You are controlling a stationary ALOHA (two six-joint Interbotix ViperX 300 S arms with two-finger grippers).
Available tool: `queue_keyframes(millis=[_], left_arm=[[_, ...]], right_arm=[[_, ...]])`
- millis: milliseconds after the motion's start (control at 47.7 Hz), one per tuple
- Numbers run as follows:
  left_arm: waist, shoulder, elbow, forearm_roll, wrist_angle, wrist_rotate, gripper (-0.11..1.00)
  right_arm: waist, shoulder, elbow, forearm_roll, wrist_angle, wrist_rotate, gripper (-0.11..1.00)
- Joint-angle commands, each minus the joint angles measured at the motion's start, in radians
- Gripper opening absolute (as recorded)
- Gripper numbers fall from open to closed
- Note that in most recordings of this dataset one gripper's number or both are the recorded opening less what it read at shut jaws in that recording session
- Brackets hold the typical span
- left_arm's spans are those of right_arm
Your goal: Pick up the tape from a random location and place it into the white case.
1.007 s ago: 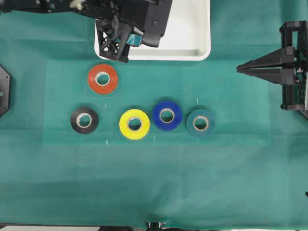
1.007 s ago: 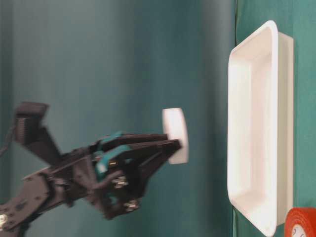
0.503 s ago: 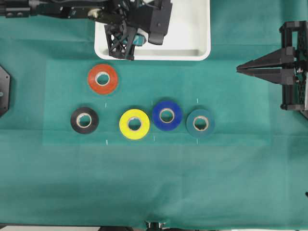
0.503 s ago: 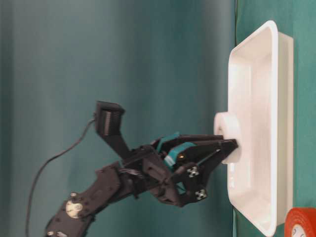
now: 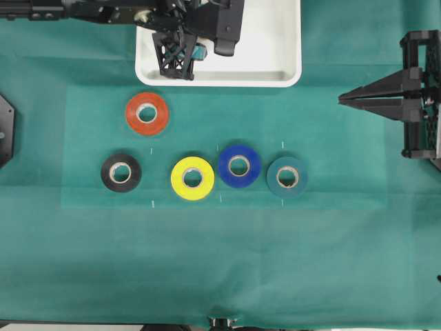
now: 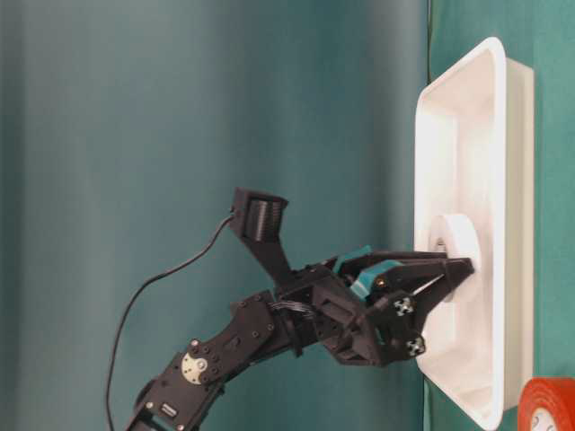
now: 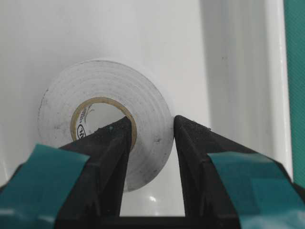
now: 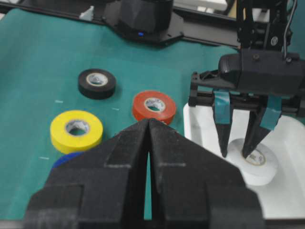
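Note:
The tape (image 7: 109, 78), a white roll with a pale cardboard core, lies flat low inside the white case (image 5: 275, 41), at or just above its floor. My left gripper (image 7: 151, 126) is shut on the roll's wall, with one finger in the core and the other outside. From table level the tape (image 6: 454, 238) sits past the case's rim (image 6: 467, 135) with the left gripper (image 6: 463, 274) on it. In the overhead view the left gripper (image 5: 180, 65) hides the roll. My right gripper (image 5: 342, 100) hovers at the right of the table, shut and holding nothing.
Five other rolls lie on the green cloth: orange (image 5: 147, 113), black (image 5: 121, 172), yellow (image 5: 192, 178), blue (image 5: 239, 165) and dark teal (image 5: 286, 176). The blue roll is close to the yellow one.
My left gripper has carried the tape from above the case's edge down into the case. The right arm has not moved.

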Motion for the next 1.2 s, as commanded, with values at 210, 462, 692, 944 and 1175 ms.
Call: queue_keyframes(millis=[210,462,692,944,1175], left_arm=[[0.005,-0.017,-0.014,-0.003,-0.008,-0.002,0.26],[0.005,-0.017,-0.015,-0.003,-0.006,-0.003,0.26],[0.005,-0.017,-0.015,-0.006,-0.008,-0.012,0.27],[0.005,-0.021,-0.012,-0.006,-0.015,-0.017,0.91],[0.005,-0.025,-0.012,-0.008,-0.015,-0.018,0.91]], right_arm=[[0.000,0.003,-0.018,-0.002,-0.003,-0.002,0.00],[-0.002,0.003,-0.020,-0.002,-0.003,-0.002,0.00],[0.000,0.003,-0.020,-0.002,-0.006,-0.002,0.00],[-0.002,0.003,-0.020,-0.002,-0.008,0.000,0.00],[-0.002,0.003,-0.020,-0.002,-0.008,0.000,0.00]])
